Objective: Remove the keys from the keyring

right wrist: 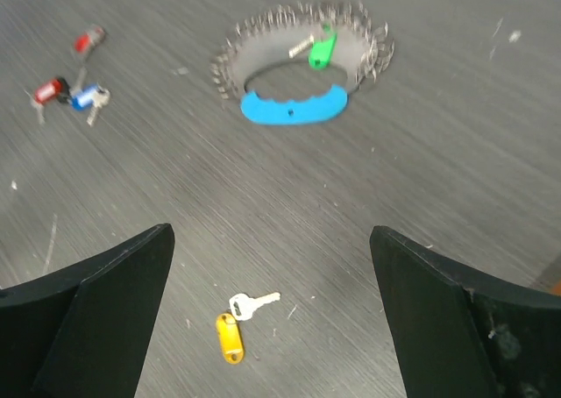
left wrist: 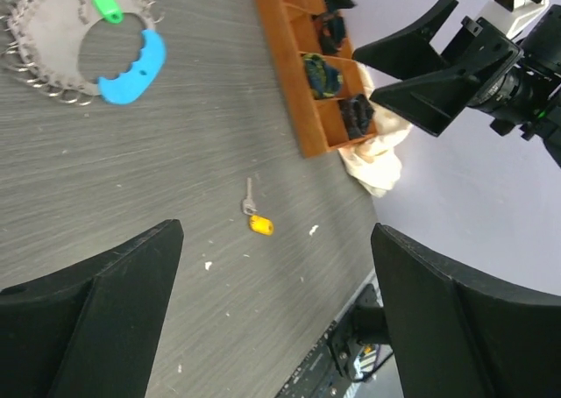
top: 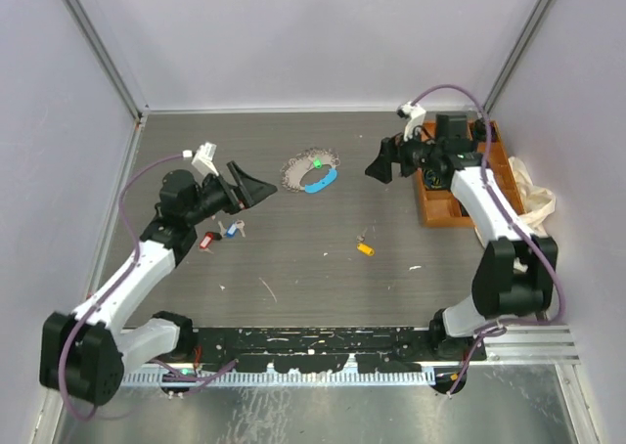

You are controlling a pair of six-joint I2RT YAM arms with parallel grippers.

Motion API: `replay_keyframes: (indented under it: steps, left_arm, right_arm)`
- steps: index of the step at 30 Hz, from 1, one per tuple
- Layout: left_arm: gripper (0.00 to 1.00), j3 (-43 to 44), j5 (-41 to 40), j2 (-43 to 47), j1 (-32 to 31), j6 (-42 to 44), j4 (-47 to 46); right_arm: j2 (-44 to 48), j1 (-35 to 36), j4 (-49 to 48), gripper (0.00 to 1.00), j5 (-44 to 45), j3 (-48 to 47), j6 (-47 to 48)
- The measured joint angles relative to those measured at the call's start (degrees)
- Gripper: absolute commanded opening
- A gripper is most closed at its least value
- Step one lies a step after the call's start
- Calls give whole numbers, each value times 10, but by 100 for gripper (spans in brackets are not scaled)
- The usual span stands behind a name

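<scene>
Left gripper (top: 257, 186) and right gripper (top: 378, 163) are hanging spread, empty | keyring (right wrist: 298, 65) is lying on the bench (top: 293, 278) between them, green key (right wrist: 322, 49) at its chain | right wrist, unlike left wrist, is showing you red key (right wrist: 48, 91) and blue key (right wrist: 85, 97) lying loose.

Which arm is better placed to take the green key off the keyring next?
Right, probably. The right gripper, open, faces the keyring, and the green key lies straight ahead in its wrist view. The left gripper, also open, sees the keyring only in a corner of its wrist view.
</scene>
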State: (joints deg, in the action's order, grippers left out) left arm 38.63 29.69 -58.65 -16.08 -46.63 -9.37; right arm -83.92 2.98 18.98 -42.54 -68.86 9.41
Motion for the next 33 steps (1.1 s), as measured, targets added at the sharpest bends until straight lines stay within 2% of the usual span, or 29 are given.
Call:
replay_keyframes:
  steps: [4, 7, 9, 11, 15, 17, 22, 27, 33]
  left_arm:
    - [71, 20, -36, -117, -9, 12, -32]
    - [60, 72, -64, -223, -12, 31, -37]
    - [55, 136, -79, -310, -12, 51, -32]
    - [53, 223, -88, -405, -7, 78, -13]
    - [53, 336, -89, -514, 9, 118, 26]
    - [53, 370, -87, -544, 18, 132, 48]
    - [54, 423, -77, -590, 30, 151, 85]
    - [54, 457, -53, -628, 31, 157, 105]
    - [54, 459, -34, -640, 31, 157, 119]
  right_arm:
    - [-108, 33, 18, 100, 23, -47, 25]
    - [-198, 55, 24, 100, 28, -122, 25]
    - [-259, 66, 20, 98, 27, -181, 16]
    - [-311, 73, 19, 91, 26, -233, 5]
    - [-413, 78, 19, 70, 41, -337, -23]
    - [-466, 78, 25, 63, 50, -393, -38]
    - [-563, 81, 50, 58, 80, -499, -59]
    - [-581, 82, 75, 55, 102, -518, -61]
    - [-581, 82, 77, 51, 75, -511, -63]
